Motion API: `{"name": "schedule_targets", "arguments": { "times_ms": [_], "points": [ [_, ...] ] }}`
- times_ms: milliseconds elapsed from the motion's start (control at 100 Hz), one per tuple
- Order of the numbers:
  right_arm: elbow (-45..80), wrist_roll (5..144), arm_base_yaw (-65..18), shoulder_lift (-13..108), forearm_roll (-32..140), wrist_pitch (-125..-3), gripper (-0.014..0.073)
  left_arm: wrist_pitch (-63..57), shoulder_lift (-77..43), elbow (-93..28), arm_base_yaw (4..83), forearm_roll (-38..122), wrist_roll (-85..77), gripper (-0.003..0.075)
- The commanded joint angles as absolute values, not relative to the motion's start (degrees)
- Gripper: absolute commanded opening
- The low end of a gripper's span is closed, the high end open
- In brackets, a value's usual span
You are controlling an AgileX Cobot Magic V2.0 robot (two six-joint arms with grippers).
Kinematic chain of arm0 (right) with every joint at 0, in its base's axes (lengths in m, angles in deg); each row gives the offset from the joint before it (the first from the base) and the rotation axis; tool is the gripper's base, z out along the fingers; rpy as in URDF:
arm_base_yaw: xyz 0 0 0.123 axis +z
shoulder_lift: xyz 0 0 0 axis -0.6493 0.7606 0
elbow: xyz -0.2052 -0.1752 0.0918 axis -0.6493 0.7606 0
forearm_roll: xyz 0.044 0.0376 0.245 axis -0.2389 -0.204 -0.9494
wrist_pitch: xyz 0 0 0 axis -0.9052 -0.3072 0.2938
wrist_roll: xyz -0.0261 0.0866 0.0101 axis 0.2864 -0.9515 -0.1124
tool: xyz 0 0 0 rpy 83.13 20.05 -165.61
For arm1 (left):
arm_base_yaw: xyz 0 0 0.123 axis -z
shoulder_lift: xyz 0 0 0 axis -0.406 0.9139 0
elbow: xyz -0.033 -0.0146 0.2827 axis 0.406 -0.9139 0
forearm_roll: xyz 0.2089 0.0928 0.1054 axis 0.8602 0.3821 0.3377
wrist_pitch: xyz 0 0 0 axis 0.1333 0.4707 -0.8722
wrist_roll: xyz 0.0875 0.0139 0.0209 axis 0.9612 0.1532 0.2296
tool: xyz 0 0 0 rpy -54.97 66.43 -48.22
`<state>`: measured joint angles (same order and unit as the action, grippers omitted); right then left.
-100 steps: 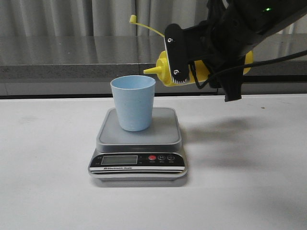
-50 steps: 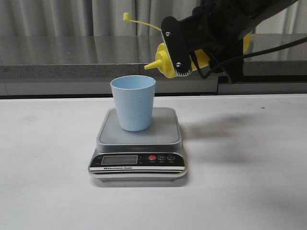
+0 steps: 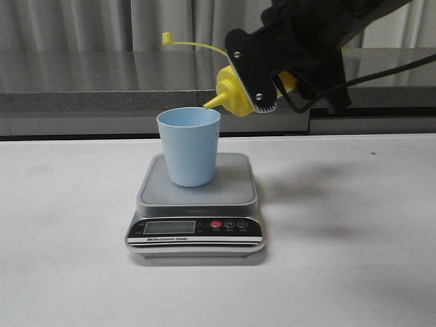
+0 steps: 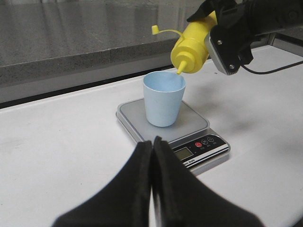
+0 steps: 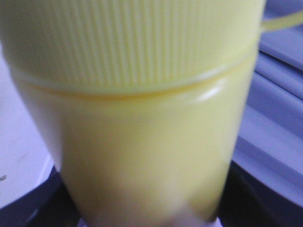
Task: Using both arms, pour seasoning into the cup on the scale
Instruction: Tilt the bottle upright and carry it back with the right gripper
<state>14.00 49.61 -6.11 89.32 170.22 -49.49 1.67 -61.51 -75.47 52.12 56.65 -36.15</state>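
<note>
**Bottle tipped over cup, nozzle at rim**

The seasoning bottle (image 3: pixel 235 92) is clamped in the right gripper (image 3: pixel 262 75), whose jaws close on its body behind the ribbed cap. The bottle lies tilted, nozzle pointing down toward the cup (image 3: pixel 189 146). Nozzle tip sits just above the cup's rim on the side nearest the right arm; in the left wrist view the tip of the bottle (image 4: pixel 190 47) overhangs the cup (image 4: pixel 164 98) mouth. The tethered cap lid trails out past the nozzle on its thin strap, above the cup. In the right wrist view the bottle (image 5: pixel 137 118) fills the frame, blurred; the jaws show dark at the bottom, on both sides of it.

Cup stands upright on the platform of the scale (image 3: pixel 196 204), toward the rear of it. Interior visible from the left wrist view: pale blue wall, no contents discernible.

Scale display cannot be read.

Left gripper (image 4: pixel 152 184) is well apart from the cup, on the scale's front-panel side, fingers pressed together, holding nothing.
</note>
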Motion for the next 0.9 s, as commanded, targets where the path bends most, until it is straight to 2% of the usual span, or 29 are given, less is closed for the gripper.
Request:
{"name": "schedule_targets", "arguments": {
  "times_ms": [0,200,390,690,890],
  "points": [
    [11.9,47.5,-6.2,85.7,172.0,-47.5,-0.0058,-3.2,-61.1,-73.8,52.2,56.2,-36.7,-0.0020],
    [11.9,31.5,-6.6,82.1,165.3,-50.4,-0.0058,-3.2,-61.1,-73.8,52.2,56.2,-36.7,-0.0020],
    [11.9,17.9,-10.6,77.1,149.9,-59.0,-0.0058,-3.2,-61.1,-73.8,52.2,56.2,-36.7,-0.0020],
    [15.5,18.3,-19.1,71.8,123.3,-73.7,-0.0058,-3.2,-61.1,-73.8,52.2,56.2,-36.7,-0.0020],
    [22.1,31.0,-24.7,70.5,104.5,-85.5,-0.0058,-3.2,-61.1,-73.8,52.2,56.2,-36.7,-0.0020]
  ]
}}
